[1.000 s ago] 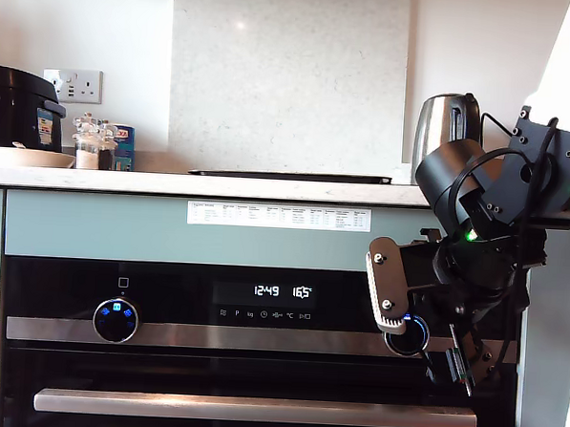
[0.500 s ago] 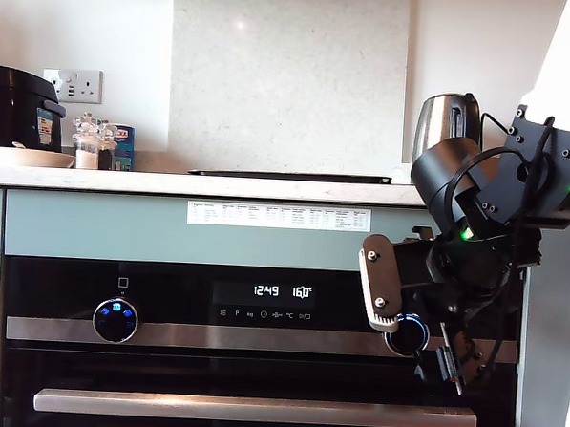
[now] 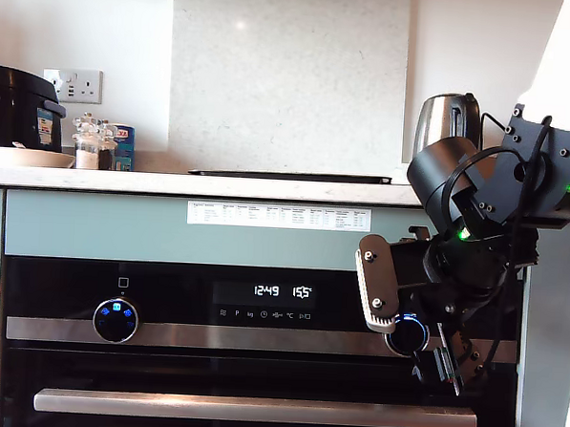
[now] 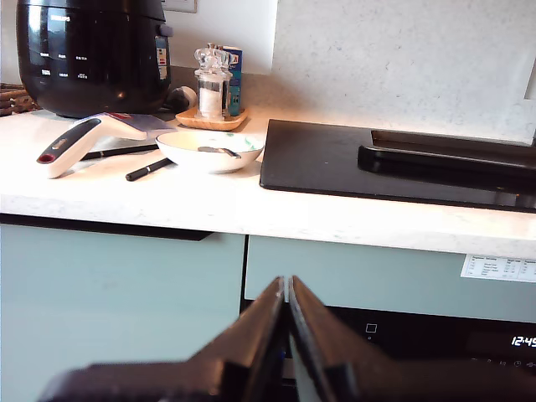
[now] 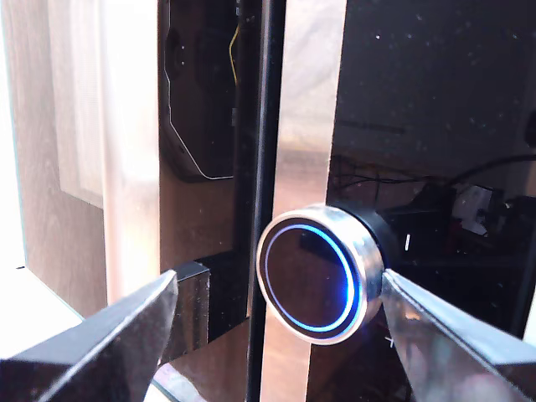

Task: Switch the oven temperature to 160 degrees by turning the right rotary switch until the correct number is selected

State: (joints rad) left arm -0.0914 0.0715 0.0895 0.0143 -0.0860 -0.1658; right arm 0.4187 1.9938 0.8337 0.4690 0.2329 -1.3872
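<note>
So, quick status. The wide built-in oven with the black glass front and brushed-steel strip [image 3: 166, 298] shows small white glowing temperature figures [image 3: 302, 293] that read 155°, next to the 12:49 clock. That's one notch short of the 160 I want.

The small round black knob with the thin glowing blue ring [image 5: 311, 283] sits toward the exterior view's right of the steel strip. My second gripper [image 5: 278, 285] is straddling it. From the second wrist view the jaws are spread: one finger [image 5: 435, 335] is touching the knob's rim and the other stands clear of it, so nothing is actually gripped right now.

My first gripper [image 4: 286, 289] is pinched closed on nothing, up in front of the pale green cabinet front above the oven, looking over the white worktop [image 4: 167, 197].

How I'd do it: close both fingers squarely on the rim first, so it doesn't slip. Then a tiny twist toward plus, one click only, since the figures look to move in fives. Check the readout, stop at 160, and let go straight back without nudging the knob.
</note>
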